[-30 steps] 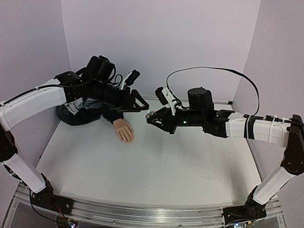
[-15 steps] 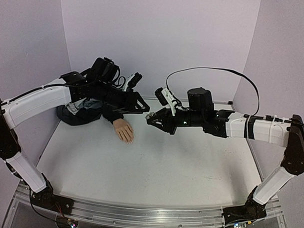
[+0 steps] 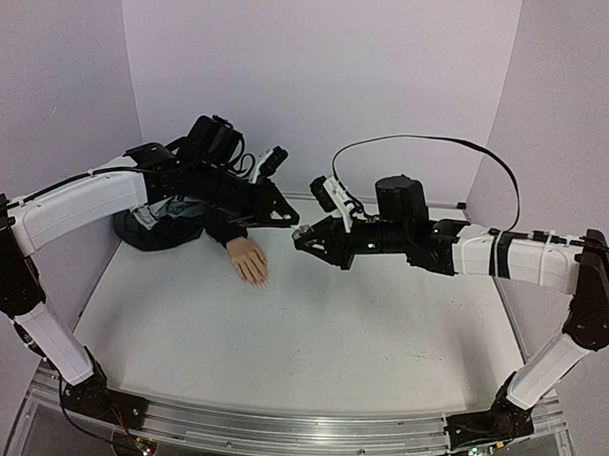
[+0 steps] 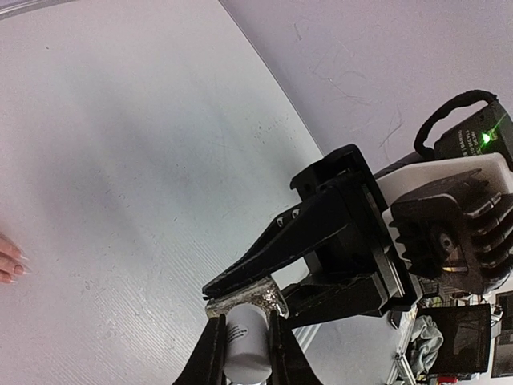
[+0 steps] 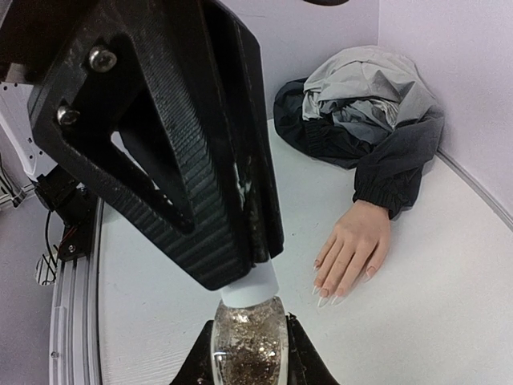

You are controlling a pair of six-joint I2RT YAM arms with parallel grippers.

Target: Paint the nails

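Observation:
A pale mannequin hand (image 3: 249, 259) lies palm down on the white table, coming out of a dark jacket sleeve (image 3: 222, 231). Its long nails (image 5: 325, 298) point away from the sleeve. Above the table, right of the hand, the two grippers meet tip to tip. My right gripper (image 3: 302, 239) is shut on a small clear bottle (image 5: 248, 345) filled with gold glitter polish. My left gripper (image 3: 291, 221) is shut on the bottle's white cap (image 4: 247, 341), its fingers (image 4: 212, 345) pressed against the cap's sides. In the left wrist view only a few fingertips of the mannequin hand (image 4: 10, 265) show at the left edge.
A crumpled grey and black jacket (image 3: 163, 223) lies at the back left against the lilac wall. A black cable (image 3: 438, 141) arcs above the right arm. A metal rail (image 3: 278, 427) runs along the near table edge.
My left gripper has moved right to the bottle and shut on its white cap. The right gripper has held the bottle still.

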